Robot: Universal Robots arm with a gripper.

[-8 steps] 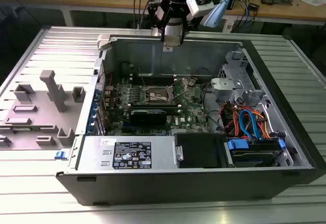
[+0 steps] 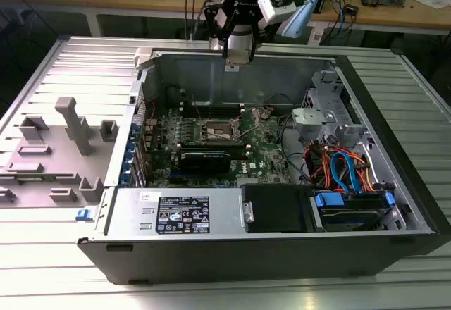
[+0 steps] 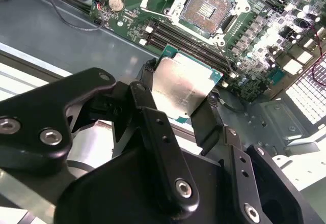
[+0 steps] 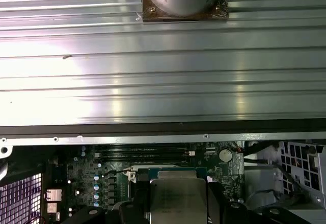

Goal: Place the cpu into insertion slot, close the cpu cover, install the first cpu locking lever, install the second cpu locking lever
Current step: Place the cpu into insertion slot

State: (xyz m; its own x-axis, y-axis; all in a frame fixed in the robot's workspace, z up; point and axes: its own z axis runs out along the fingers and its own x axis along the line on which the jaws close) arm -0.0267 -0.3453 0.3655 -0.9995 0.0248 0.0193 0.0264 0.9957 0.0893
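Observation:
My gripper (image 2: 236, 58) hangs over the open computer case's far wall, above the green motherboard (image 2: 262, 152). It is shut on the cpu (image 3: 187, 86), a flat silver-grey square on a green edge, pinched at two opposite sides by the black fingers (image 3: 148, 81). In the first wrist view the cpu (image 4: 178, 196) sits between the fingers with the gripper (image 4: 178, 207) around it. The insertion slot (image 3: 208, 7) lies uncovered on the board, its dark centre showing inside a silver rim. The insertion slot (image 2: 215, 131) is well below and in front of the gripper. I cannot make out the cpu cover.
A power supply box (image 2: 182, 215) with a label lies along the case's near side. A drive cage with coloured cables (image 2: 345, 169) is at the exterior view's right. A grey fixture (image 2: 67, 123) stands on the ribbed table at the exterior view's left. Long black memory slots (image 3: 178, 38) run beside the socket.

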